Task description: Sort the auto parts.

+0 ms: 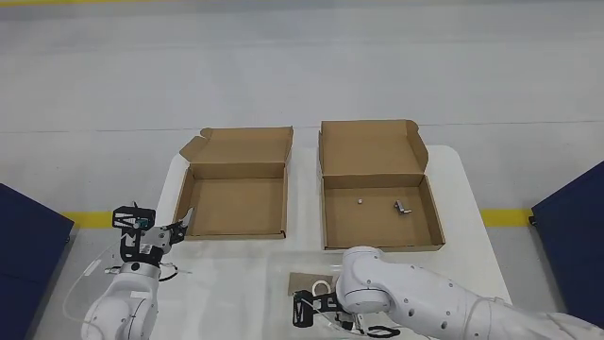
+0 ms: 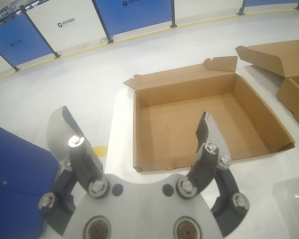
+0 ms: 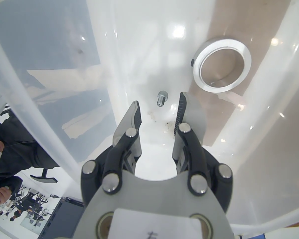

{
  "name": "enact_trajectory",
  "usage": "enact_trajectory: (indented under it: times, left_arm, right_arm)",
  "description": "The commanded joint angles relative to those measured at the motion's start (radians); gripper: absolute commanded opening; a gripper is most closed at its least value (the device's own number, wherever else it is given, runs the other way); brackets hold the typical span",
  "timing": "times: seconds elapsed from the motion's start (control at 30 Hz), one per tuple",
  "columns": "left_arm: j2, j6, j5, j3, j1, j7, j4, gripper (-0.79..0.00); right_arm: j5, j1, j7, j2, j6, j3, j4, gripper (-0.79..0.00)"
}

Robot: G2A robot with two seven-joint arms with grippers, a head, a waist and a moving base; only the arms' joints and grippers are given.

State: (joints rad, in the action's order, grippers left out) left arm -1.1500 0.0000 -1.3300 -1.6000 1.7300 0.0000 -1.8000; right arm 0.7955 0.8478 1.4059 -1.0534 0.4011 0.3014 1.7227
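**Small bolt just ahead of my right end effector**

My right end effector [image 3: 159,102] sits inside a translucent tub [image 3: 52,115], low centre in the top view. Its jaws are narrowly parted. The small bolt [image 3: 161,97] lies just beyond the tips, in line with the gap, with a metal ring [image 3: 222,68] nearby. My left end effector [image 2: 135,113] is spread wide beside the left cardboard box [image 2: 261,115].
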Motion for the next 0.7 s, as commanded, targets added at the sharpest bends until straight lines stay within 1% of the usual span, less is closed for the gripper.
enact_trajectory:
  times: [0.0,0.1,0.27,0.33,0.53,0.67]
  left_arm:
    - [0.0,0.0,0.0,0.0,0.0,0.0,0.0,0.0]
    - [0.0,0.0,0.0,0.0,0.0,0.0,0.0,0.0]
    - [0.0,0.0,0.0,0.0,0.0,0.0,0.0,0.0]
    - [0.0,0.0,0.0,0.0,0.0,0.0,0.0,0.0]
    - [0.0,0.0,0.0,0.0,0.0,0.0,0.0,0.0]
    - [0.0,0.0,0.0,0.0,0.0,0.0,0.0,0.0]
  right_arm:
    - [0.003,0.0,0.003,-0.003,-0.004,-0.001,-0.006,-0.505]
    - [0.01,0.0,0.005,-0.007,-0.009,-0.003,-0.013,-0.517]
    - [0.014,0.002,-0.002,-0.013,-0.004,-0.003,-0.026,-0.656]
    - [0.01,0.002,-0.004,-0.015,0.0,-0.003,-0.033,-0.785]
    - [0.013,0.0,0.005,-0.019,0.0,0.003,-0.033,-0.785]
    - [0.023,0.001,0.032,-0.009,-0.021,0.022,0.001,-0.785]
